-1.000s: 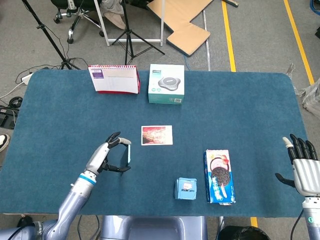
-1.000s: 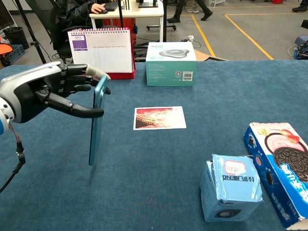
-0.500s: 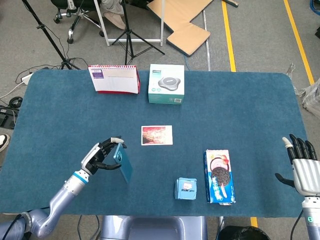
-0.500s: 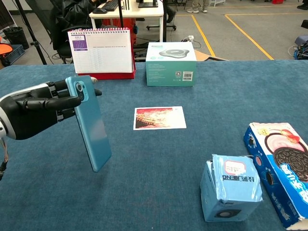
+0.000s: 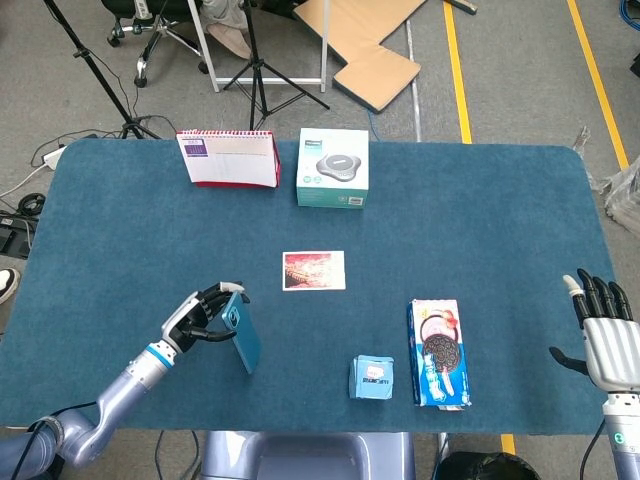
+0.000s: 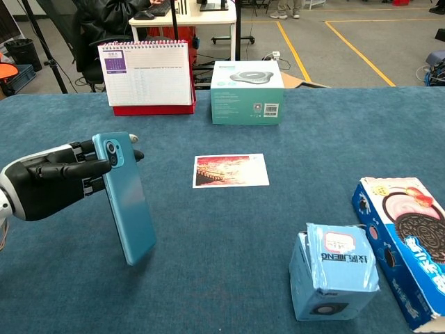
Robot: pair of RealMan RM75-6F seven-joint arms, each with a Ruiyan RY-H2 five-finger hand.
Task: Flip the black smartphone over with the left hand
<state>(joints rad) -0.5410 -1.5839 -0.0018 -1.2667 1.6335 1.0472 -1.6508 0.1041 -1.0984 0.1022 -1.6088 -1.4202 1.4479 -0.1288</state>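
Blue table (image 6: 229, 229), smartphone (image 6: 128, 197) in left robot hand (image 6: 49, 184)

Cookie box (image 6: 407, 243) cut off by chest view's right edge; calendar (image 6: 146, 73) print too small to read.

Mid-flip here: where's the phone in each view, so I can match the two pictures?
Head view: phone lower left, held near upright by the left robot hand.
Chest view: phone left of centre, same robot hand to its left.
Shared landmark: the photo card, lying to the phone's right.
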